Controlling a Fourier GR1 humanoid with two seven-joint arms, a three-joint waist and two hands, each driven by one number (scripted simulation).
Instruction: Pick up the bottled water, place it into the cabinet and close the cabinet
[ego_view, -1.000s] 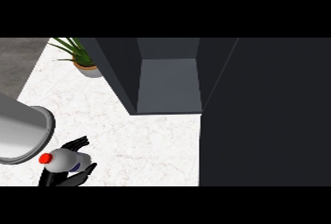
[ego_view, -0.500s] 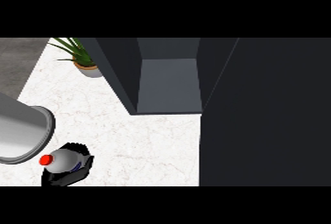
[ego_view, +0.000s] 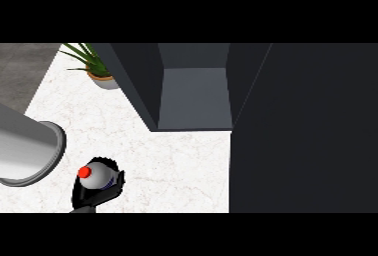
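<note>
My left hand (ego_view: 92, 196) is curled round the bottle (ego_view: 96, 180), with plenty of bare bench (ego_view: 177, 165) between it and the open cabinet (ego_view: 196, 97).

Showing a red cap on the pale plastic water bottle (ego_view: 98, 181), faint grey veining across the white stone counter (ego_view: 170, 160), dark grey on the boxy cabinet (ego_view: 196, 95)

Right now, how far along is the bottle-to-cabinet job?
Done: the black left hand is curled round the red-capped water bottle. In hand: the carry, with the bottle well short of the dark grey cabinet. Left: placing it inside, then closing the cabinet.
</note>
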